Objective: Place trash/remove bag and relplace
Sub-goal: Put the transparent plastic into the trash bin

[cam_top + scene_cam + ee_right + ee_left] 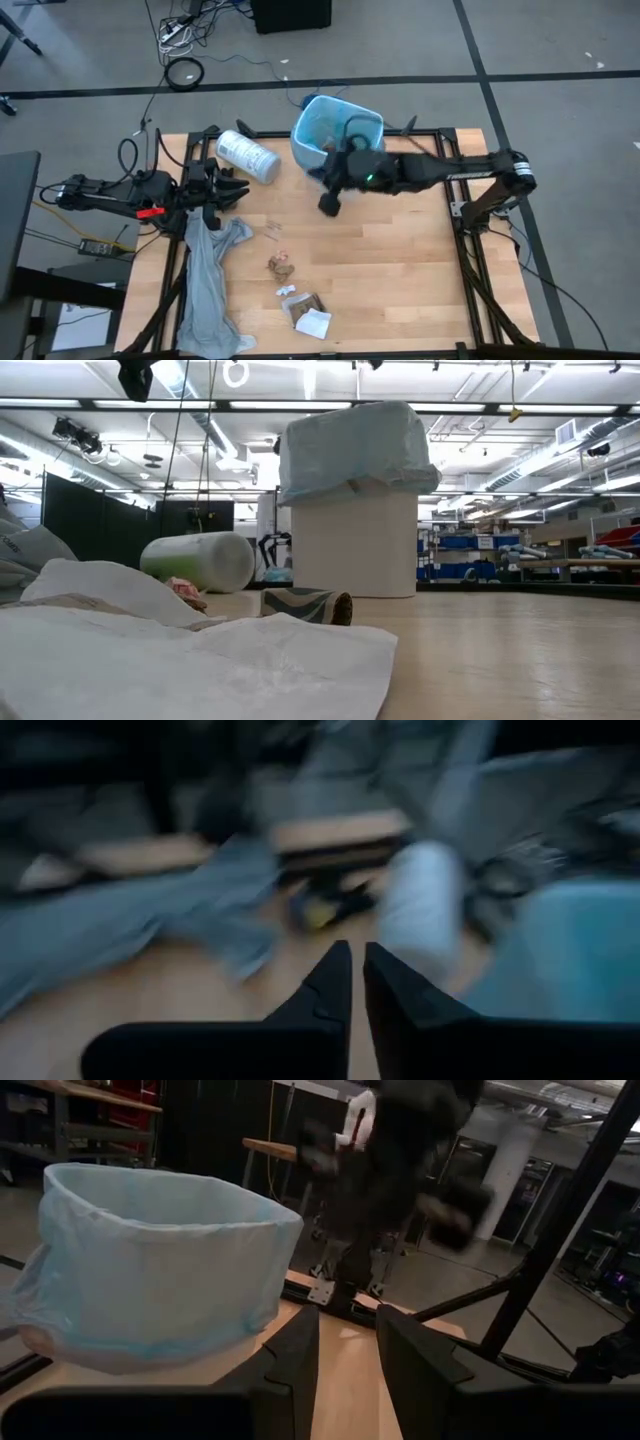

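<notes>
Trash (298,300) on table (400,270) — right tool (328,205) shut, empty, beside bag (335,125).

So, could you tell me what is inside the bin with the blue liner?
The light-blue bag lines the bin and folds over its rim. From above a few small dark scraps show at the bottom; the right gripper and arm cover part of the opening.

Dark arms (440,170), seemingly red-tagged

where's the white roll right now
In the high view, the white roll lies on its side at the table's far edge, between the left pincer and the blue-lined bin.
</notes>
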